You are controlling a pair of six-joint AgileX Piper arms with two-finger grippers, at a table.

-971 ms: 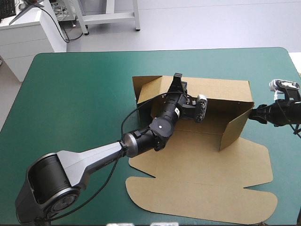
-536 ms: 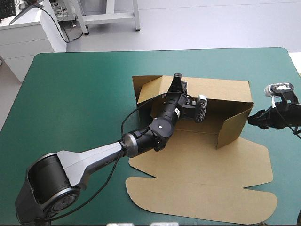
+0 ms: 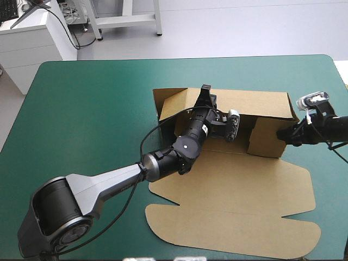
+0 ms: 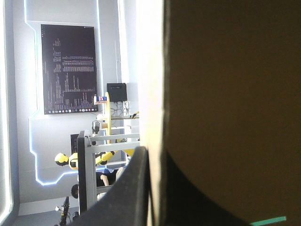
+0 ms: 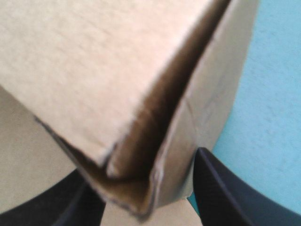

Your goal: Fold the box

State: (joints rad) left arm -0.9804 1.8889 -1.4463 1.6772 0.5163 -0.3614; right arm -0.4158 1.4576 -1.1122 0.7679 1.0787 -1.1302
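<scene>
**Both pincers at the half-raised box (image 3: 261,109), right of the worktop's (image 3: 98,109) middle**

The left arm comes in from the near left corner, elbow bent above the bare green worktop. The left pincer (image 3: 205,93) pinches the top edge of the upright far wall, the sheet between its black fingers. The right arm lies low and level from the right edge. The right pincer (image 3: 284,134) is spread, with the box's right end corner between its fingers, against the upright end flap. The remaining brown sheet lies flat toward the near edge.
</scene>
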